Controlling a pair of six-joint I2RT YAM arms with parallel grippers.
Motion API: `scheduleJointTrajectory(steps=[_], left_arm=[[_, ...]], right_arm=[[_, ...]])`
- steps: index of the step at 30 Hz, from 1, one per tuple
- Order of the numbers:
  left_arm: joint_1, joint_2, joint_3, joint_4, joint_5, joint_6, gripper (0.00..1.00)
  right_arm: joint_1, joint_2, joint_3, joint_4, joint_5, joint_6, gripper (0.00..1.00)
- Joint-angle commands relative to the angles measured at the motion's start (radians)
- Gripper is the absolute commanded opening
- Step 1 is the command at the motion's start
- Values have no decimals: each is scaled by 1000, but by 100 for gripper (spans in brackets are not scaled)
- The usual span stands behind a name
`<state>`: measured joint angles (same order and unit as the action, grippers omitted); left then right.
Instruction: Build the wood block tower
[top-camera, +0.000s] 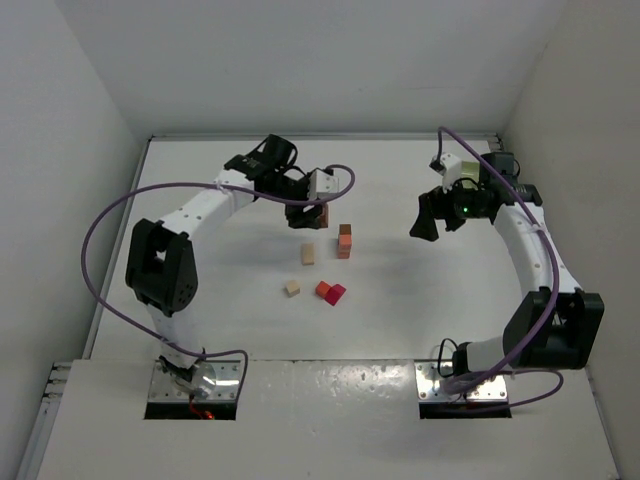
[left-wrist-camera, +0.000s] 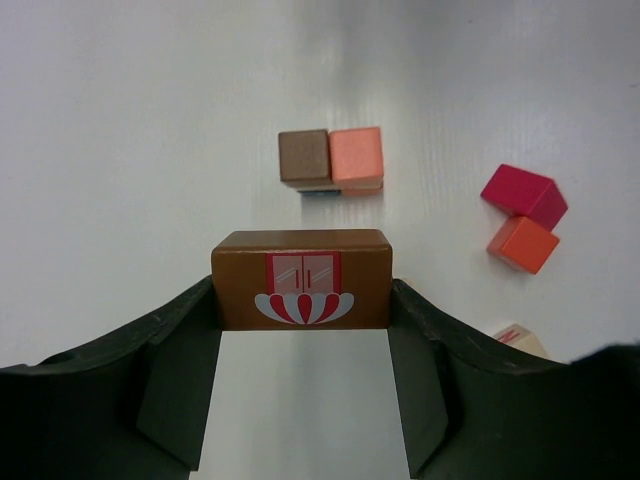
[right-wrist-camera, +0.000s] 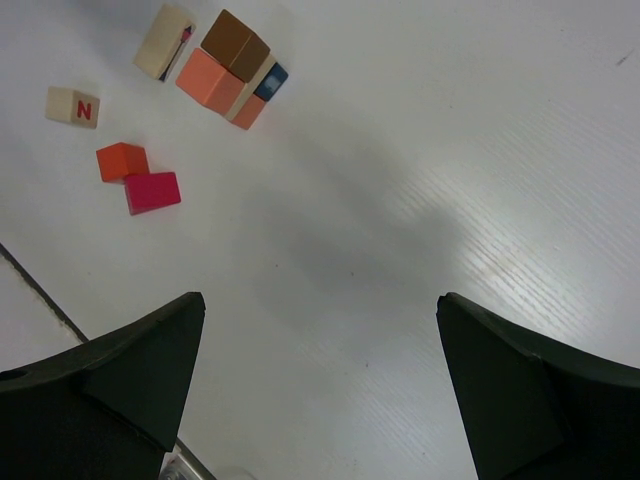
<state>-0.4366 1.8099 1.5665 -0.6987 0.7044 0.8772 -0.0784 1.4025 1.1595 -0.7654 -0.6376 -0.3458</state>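
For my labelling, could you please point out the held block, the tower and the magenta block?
held block (left-wrist-camera: 300, 280): left wrist view, printed face.
tower (top-camera: 344, 241): top external view, orange side.
magenta block (left-wrist-camera: 523, 192): left wrist view, top face.

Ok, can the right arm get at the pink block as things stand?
Probably yes: the right gripper is open and empty, nothing stands between it and the pink block; the orange block touching it may crowd a finger.

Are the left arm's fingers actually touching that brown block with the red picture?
Touching. The left wrist view shows the brown block clamped between both fingers, no gap on either side.
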Motion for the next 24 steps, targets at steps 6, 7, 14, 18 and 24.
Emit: scheduleJointTrajectory(steps=[6, 7, 14, 18, 24], left_arm=[[-71, 92, 139, -128, 58, 6, 38], [-82, 120, 170, -143, 47, 6, 38], [-102, 193, 263, -162, 1, -32, 38], [-123, 236, 303, -162, -36, -79, 38], [-152, 267, 340, -162, -69, -118, 38]], right_arm=[[-7, 29, 51, 3, -47, -30, 99], [-6, 36, 60, 0, -47, -32, 99], [-6, 46, 68, 9, -37, -30, 99], [-4, 50, 68, 18, -33, -24, 99], [-3, 62, 88, 12, -30, -36, 99]])
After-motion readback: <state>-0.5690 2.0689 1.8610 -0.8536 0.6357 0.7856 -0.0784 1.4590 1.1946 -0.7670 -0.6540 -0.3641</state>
